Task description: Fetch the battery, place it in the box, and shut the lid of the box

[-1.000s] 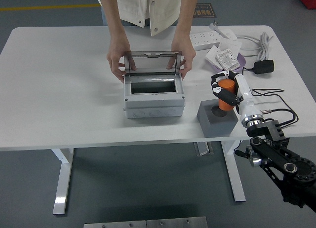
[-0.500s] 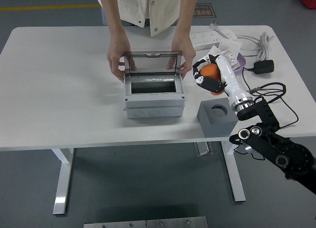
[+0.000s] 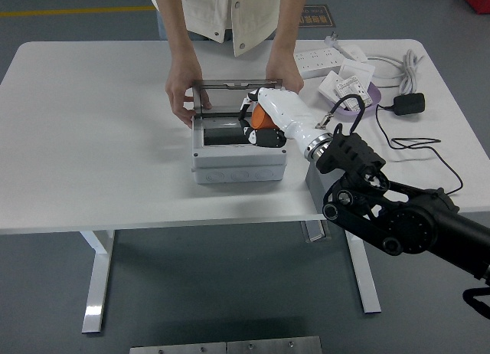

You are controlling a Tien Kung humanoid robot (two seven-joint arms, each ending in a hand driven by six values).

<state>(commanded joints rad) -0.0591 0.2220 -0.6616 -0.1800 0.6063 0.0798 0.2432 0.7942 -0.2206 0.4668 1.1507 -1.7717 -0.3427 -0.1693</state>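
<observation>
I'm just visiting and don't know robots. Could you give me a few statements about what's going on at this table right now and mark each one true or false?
1. The robot's right hand holds an orange battery over the open grey box. True.
2. The box lid is shut. False: it stands open, tilted up at the back.
3. A person's hands are on the lid's two sides. True.
4. The battery sits in the grey holder block. False: the battery is in the robot's fingers at the box.
5. The robot's left hand helps steady the box. False: no left hand is in view; only the person touches the box.
</observation>
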